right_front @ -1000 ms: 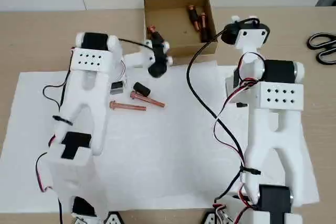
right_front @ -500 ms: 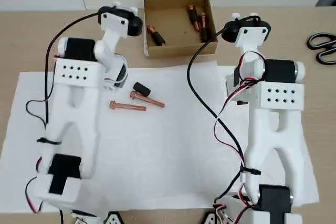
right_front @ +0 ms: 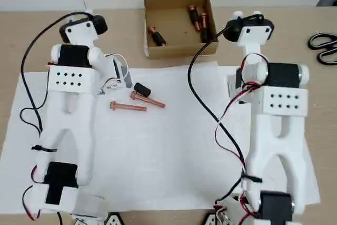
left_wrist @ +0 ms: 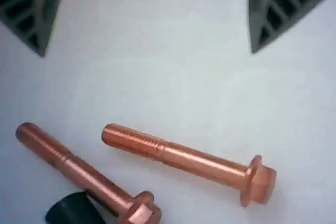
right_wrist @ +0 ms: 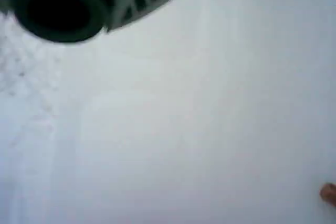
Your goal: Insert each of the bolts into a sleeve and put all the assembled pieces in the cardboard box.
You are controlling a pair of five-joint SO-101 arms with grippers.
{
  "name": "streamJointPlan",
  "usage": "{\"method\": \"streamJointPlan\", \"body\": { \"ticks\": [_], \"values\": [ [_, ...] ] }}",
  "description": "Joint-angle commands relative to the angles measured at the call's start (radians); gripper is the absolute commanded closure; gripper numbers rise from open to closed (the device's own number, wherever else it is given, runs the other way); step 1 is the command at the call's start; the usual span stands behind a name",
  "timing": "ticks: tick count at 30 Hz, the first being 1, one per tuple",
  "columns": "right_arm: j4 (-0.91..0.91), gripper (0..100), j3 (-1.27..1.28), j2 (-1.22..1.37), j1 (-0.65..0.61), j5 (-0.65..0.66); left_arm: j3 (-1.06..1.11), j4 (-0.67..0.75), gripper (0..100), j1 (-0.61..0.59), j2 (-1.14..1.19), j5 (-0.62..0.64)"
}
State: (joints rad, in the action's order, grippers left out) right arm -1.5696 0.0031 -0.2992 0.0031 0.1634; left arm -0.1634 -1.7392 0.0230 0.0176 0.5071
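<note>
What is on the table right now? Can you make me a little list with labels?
Cardboard box: three assembled pieces inside
Loose bolts: two, lying on the white paper
Loose sleeve: one, black, beside a bolt's head
Left gripper: open, near the bolts
Also there: scissors, off the paper

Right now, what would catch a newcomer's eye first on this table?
A copper bolt and a second bolt lie loose on the white sheet, a black sleeve by the second's head, the open left gripper above them. Beyond, the cardboard box holds assembled pieces.
</note>
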Motion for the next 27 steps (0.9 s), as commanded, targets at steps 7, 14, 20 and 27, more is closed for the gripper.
{"method": "streamJointPlan", "body": {
  "ticks": [7,14,20,27],
  "values": [
    [-0.013,99.5,-0.052,-0.130,0.004,-0.002,0.130,0.008,76,0.000,0.124,0.476],
    [-0.015,99.5,-0.052,-0.133,0.004,-0.002,0.128,0.078,76,0.000,0.310,0.545],
    [-0.015,99.5,-0.052,-0.134,0.004,-0.002,0.128,0.130,76,-0.006,0.338,0.577],
    [-0.015,99.5,-0.052,-0.134,0.004,-0.002,0.110,0.127,76,0.002,0.338,0.591]
  ]
}}
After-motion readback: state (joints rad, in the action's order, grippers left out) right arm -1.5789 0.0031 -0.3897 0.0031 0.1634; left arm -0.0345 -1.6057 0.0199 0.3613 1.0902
